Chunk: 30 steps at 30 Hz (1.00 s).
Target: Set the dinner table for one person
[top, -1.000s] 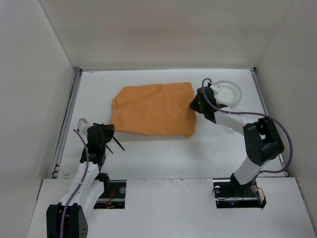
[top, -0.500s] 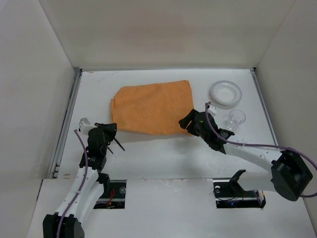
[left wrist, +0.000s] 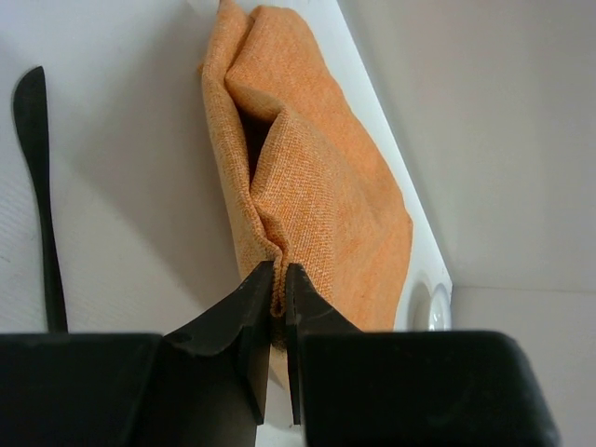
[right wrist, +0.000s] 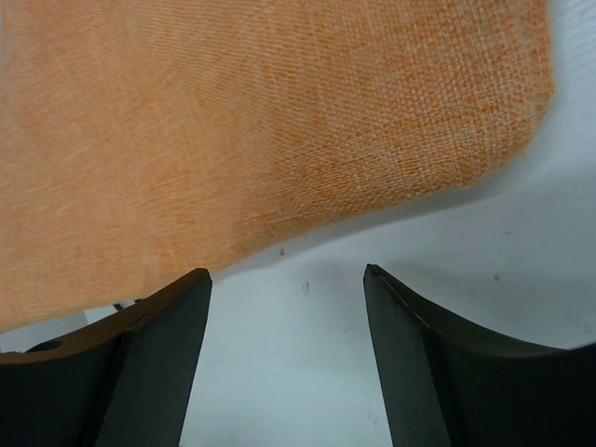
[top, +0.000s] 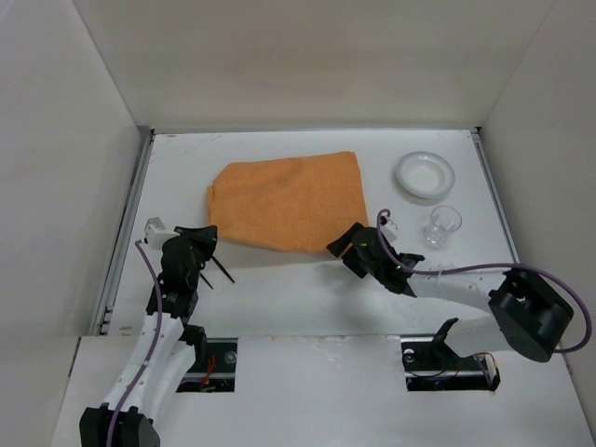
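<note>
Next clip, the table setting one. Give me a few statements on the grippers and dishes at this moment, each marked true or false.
1. The left gripper is pinched on a folded edge of the orange cloth mat. True.
2. The right gripper is clamped on the mat. False: its jaws stand apart with nothing between them, and the mat's near edge lies just beyond the fingertips.
3. The white bowl sits on the mat. False: it rests on the bare table, off the mat's far right corner.
4. The clear cup stands upright on the table, just nearer the arms than the bowl. True.
</note>
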{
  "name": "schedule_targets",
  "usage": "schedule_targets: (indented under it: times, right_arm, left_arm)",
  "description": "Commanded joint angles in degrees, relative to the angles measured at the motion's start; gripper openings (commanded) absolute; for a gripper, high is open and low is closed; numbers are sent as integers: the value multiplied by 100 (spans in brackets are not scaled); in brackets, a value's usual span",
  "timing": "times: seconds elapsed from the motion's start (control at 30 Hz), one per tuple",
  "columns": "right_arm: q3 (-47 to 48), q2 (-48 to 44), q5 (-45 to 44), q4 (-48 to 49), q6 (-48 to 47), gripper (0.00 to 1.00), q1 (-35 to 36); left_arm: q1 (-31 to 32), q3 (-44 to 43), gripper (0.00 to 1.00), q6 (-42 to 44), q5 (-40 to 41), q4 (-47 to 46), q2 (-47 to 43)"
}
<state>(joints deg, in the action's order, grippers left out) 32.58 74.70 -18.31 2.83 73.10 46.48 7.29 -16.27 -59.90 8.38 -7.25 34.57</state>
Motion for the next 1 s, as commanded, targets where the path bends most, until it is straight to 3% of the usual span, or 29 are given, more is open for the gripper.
schedule_targets:
  times: [0.0,0.27,0.5,0.57,0.63,0.7,0.83,0.97]
  right_arm:
    - [222,369,29,673,248,73,67]
    - [135,863,-400,1659,512,72,-275]
    - [46,923,-631,1642,424,71,-661]
    - [178,1038,-543,1607,363,62,-741]
    - [354,1073,-525,1572,205,36,-794]
    - [660,1030,-604,1336,-118,19,-838]
    - [1959,1082,-753,711,-1207,9,-1013]
    - [4329,1766,-789,587,-2692,7,-1373]
  left_arm:
    - [-39,-324,6,-83,-109,-137,-187]
    - [-101,-403,5,-83,-135,162,-424]
    - [-180,-315,5,-66,-135,232,-389]
    - [-189,-280,4,-83,-126,197,-346]
    - [-197,-271,3,-118,-65,136,-249]
    - [-232,-297,1,-171,66,-92,-100]
    - [-171,-595,0,-356,715,-1258,811]
    - [-293,-1945,0,-496,867,-2245,2454]
